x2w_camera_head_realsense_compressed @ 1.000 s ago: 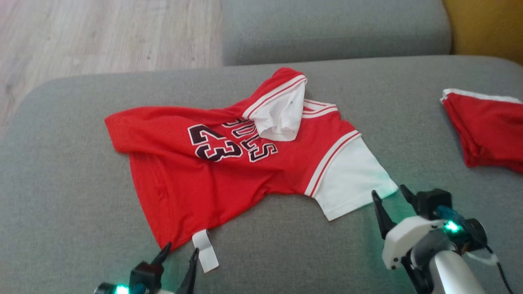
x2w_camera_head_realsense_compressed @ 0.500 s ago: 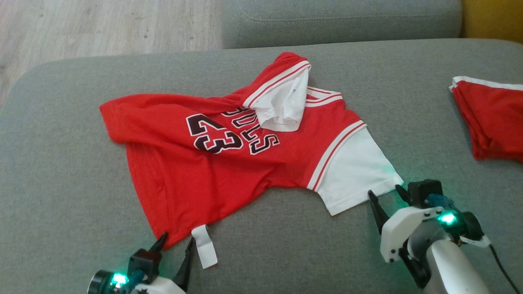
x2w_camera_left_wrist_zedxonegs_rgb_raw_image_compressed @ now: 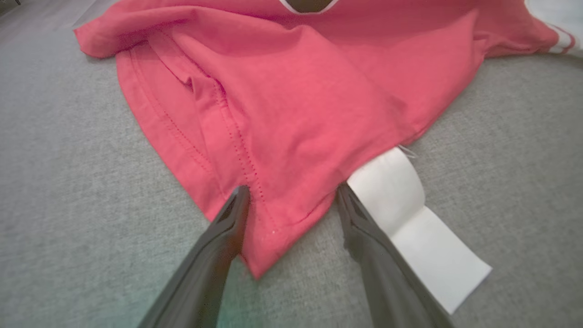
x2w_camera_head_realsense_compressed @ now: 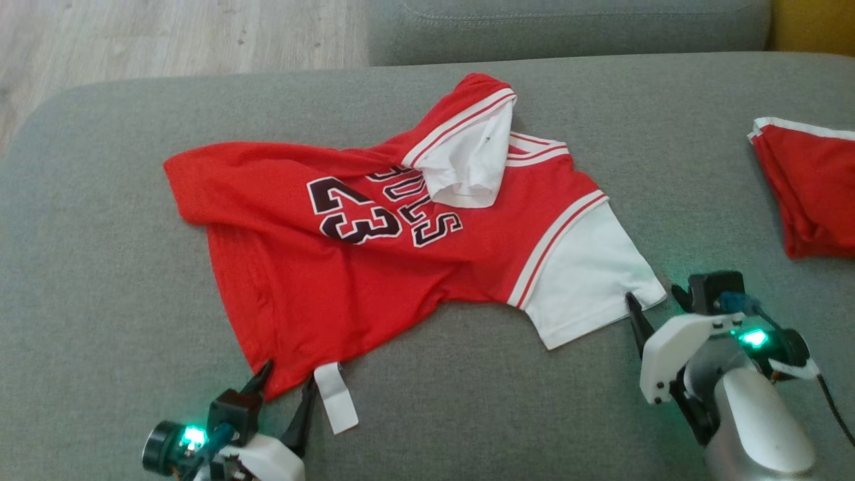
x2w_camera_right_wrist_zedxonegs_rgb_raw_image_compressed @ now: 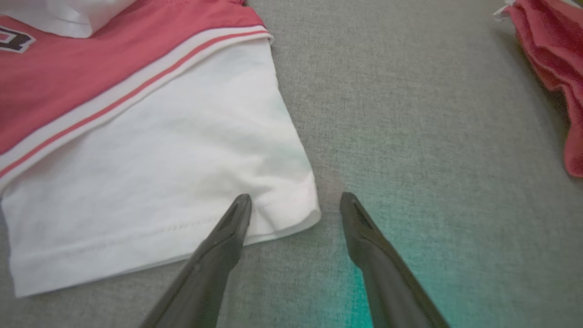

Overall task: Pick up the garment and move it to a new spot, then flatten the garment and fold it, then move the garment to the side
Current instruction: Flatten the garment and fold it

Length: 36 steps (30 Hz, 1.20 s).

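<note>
Found the red garment (x2w_camera_head_realsense_compressed: 374,267) lying front-up and rumpled on the grey sofa seat (x2w_camera_head_realsense_compressed: 100,267), with a black "23" and lettering across its chest. Noted its near white sleeve (x2w_camera_head_realsense_compressed: 588,280) laid flat beyond the red-and-white striped armhole, and its far white sleeve (x2w_camera_head_realsense_compressed: 467,167) flopped back over the lettering. Saw a white label (x2w_camera_head_realsense_compressed: 336,401) poking out from under the garment's lower hem corner. Spotted the left tool (x2w_camera_head_realsense_compressed: 290,373) at that same corner, fingers spread wide to either side of the red cloth's tip, one fingertip (x2w_camera_left_wrist_zedxonegs_rgb_raw_image_compressed: 239,200) over the stitched hem and the other just beside the label; pinching nothing. Spotted the right tool (x2w_camera_head_realsense_compressed: 652,294) at the outer corner of the flat sleeve, likewise spread, one fingertip over the sleeve's hem, the other over bare seat just past the garment; gripping nothing. Made out a second red cloth (x2w_camera_head_realsense_compressed: 808,194) with white trim well apart from the garment on the right tool's side, a grey back cushion (x2w_camera_head_realsense_compressed: 568,27) beyond the garment, and pale wooden floor (x2w_camera_head_realsense_compressed: 167,33) beyond its hem end.
</note>
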### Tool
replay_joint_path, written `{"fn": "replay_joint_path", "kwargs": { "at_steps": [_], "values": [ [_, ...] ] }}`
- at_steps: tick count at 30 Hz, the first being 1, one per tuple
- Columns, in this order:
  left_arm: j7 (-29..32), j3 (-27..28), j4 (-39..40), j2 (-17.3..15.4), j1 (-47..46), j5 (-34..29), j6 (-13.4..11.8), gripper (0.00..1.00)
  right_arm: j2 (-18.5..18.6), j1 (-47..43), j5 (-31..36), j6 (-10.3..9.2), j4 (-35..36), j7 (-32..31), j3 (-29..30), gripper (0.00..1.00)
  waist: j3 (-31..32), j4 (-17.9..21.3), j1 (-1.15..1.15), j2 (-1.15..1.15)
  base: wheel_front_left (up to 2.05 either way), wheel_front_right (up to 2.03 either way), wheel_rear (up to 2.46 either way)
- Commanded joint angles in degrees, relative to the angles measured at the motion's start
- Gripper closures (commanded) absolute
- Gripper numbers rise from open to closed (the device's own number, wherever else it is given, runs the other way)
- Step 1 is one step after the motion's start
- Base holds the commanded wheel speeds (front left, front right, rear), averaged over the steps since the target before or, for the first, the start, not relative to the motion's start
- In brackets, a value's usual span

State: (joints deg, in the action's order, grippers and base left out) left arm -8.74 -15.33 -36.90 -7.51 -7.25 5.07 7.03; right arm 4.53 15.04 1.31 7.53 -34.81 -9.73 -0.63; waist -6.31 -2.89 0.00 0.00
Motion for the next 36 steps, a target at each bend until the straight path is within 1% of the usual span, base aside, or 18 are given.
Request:
{"fn": "replay_joint_path", "kwargs": {
  "at_steps": [1, 13, 14, 15, 16, 17, 18, 19, 22, 24, 26, 28, 31, 32, 34, 36],
  "values": [
    [-0.2, 1.2, -0.6, -1.4, -2.2, 0.5, -0.6, 0.00, 0.6, 3.1, 0.5, -0.04, 0.6, -0.2, -1.1, 0.00, -0.5, -0.3, 0.00, 0.00, 0.00, 0.00, 0.00],
    [-1.0, 0.1, -4.3, -1.6, -4.6, 0.9, -0.6, 0.00, -0.6, 5.2, -5.3, -0.04, -2.6, -0.6, -7.3, 0.00, -1.6, -0.7, 0.00, 0.00, 0.00, 0.00, 0.00],
    [-0.9, 0.0, -5.0, -1.6, -4.9, 1.0, -0.7, 0.11, -0.7, 5.5, -6.6, -0.04, -2.9, -0.5, -8.3, 0.00, -1.6, -0.7, 0.00, 0.00, 0.00, 0.00, 0.00],
    [-0.9, 0.0, -5.0, -1.6, -4.9, 1.0, -0.7, 0.11, -0.7, 5.5, -6.6, -0.04, -2.9, -0.5, -8.3, 0.00, -1.6, -0.7, 0.00, 0.00, 0.00, 0.00, 0.00],
    [-0.8, -0.1, -5.4, -1.7, -5.1, 1.1, -0.7, 0.24, -0.8, 5.7, -7.6, -0.04, -3.0, -0.4, -8.8, 0.01, -1.6, -0.7, 0.00, 0.00, 0.00, 0.00, 0.00],
    [-0.8, -0.1, -5.7, -1.7, -5.2, 1.2, -0.7, 0.58, -0.8, 5.8, -8.7, -0.04, -3.1, -0.2, -9.0, 0.55, -1.5, -0.7, 0.00, 0.00, 0.00, 0.00, 0.00],
    [-0.6, -0.2, -6.1, -1.7, -5.2, 1.3, -0.7, 0.82, -0.8, 6.0, -9.8, -0.04, -3.2, -0.1, -9.5, 1.00, -1.3, -0.8, 0.00, 0.00, 0.00, 0.00, 0.00],
    [-0.6, -0.4, -6.5, -1.7, -5.3, 1.4, -0.7, 1.00, -0.9, 6.1, -11.4, -0.04, -3.0, 0.2, -9.9, 1.00, -1.1, -0.8, 0.00, 0.00, 0.00, 0.00, 0.00],
    [-0.6, -0.4, -7.2, -1.9, -5.2, 2.2, -0.5, 1.00, -1.1, 6.5, -17.8, -0.04, -1.4, 1.4, -9.5, 1.00, -0.3, -0.7, 0.00, 0.00, 0.00, 0.00, 0.00],
    [-0.8, 0.2, -6.4, -2.2, -5.0, 3.4, -0.3, 1.00, -1.1, 6.7, -22.8, -0.04, 1.3, 1.8, -8.5, 1.00, 0.4, -0.5, 0.00, 0.00, 0.00, 0.00, 0.00],
    [-0.6, 1.0, -3.6, -2.6, -4.5, 5.0, -0.2, 1.00, -1.0, 6.4, -28.2, -0.04, 5.3, 1.2, -7.3, 1.00, 1.3, -0.3, 0.00, 0.00, 0.00, 0.00, 0.00],
    [0.7, 1.8, 1.6, -3.0, -3.5, 7.4, 0.0, 1.00, -0.1, 5.4, -33.4, -0.04, 10.9, -0.4, -6.0, 1.00, 2.2, -0.1, 0.00, 0.00, 0.00, 0.00, 0.00],
    [5.6, 2.3, 14.4, -4.6, -1.1, 12.0, 0.3, 1.00, 1.7, 2.6, -40.0, -0.04, 21.2, -3.8, -2.8, 1.00, 3.6, 0.0, 0.00, 0.00, 0.00, 0.00, 0.00],
    [10.4, 2.3, 26.0, -5.6, 0.9, 17.0, 0.4, 1.00, 2.6, 0.3, -43.2, -0.04, 28.5, -6.4, 0.4, 1.00, 4.4, 0.1, 0.00, 0.00, 0.00, 0.00, 0.00],
    [16.1, 2.0, 39.1, -7.9, 2.4, 21.4, 0.4, 1.00, 2.7, -1.8, -45.5, -0.04, 36.0, -9.3, 3.9, 1.00, 4.8, 0.3, 0.00, 0.00, 0.00, 0.00, 0.00],
    [21.8, 2.4, 51.5, -10.7, 2.8, 25.1, 0.4, 1.00, 2.0, -3.2, -47.6, -0.04, 43.3, -12.4, 7.4, 1.00, 5.0, 0.5, 0.00, 0.00, 0.00, 0.00, 0.00]
  ]
}}
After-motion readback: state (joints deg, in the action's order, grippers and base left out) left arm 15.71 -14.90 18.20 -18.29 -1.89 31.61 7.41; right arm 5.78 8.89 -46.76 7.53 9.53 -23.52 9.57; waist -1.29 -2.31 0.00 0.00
